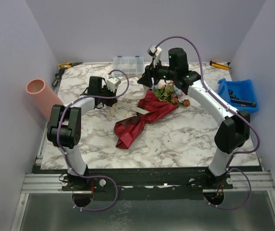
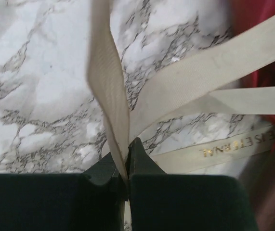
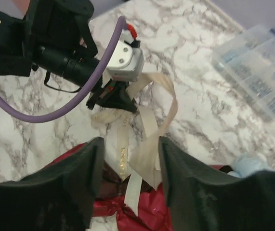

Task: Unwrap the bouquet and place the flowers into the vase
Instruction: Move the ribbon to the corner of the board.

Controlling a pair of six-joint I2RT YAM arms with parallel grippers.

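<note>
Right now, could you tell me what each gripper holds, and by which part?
The left gripper pinches one strand of the ribbon; the right gripper, open, holds nothing.

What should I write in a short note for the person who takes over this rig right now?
Left gripper: shut on the beige ribbon, low over the table.
Right gripper: open, holding nothing, above the tied part of the bouquet.
Bouquet: lying mid-table in its maroon wrap; the flowers stick out at the far end.
Vase: upright at the table's left edge, no flowers in it.
Done: ribbon grasped only; whether the knot is loose, I cannot tell.
Left: pull the ribbon off, open the wrap, put the flowers into the vase.
</note>
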